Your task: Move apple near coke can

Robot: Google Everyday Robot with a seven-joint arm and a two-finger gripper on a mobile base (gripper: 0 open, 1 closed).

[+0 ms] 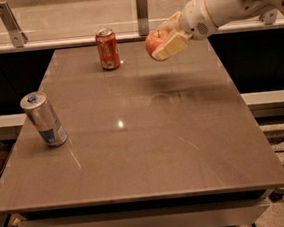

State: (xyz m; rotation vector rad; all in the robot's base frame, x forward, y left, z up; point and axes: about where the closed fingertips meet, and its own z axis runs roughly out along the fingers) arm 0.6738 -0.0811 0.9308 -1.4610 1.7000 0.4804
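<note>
A red coke can [107, 49] with white lettering and a silver top stands upright at the far end of the brown table [135, 151], left of centre. My gripper [161, 39] comes in from the upper right and is shut on a red-orange apple [153, 42], holding it in the air above the table's far part, to the right of the coke can. A tan finger [174, 45] covers the apple's right side.
A taller silver can with blue markings [44, 119] stands near the table's left edge. A glass barrier with metal posts [142, 11] runs behind the table's far edge. My white arm [231, 1] spans the upper right.
</note>
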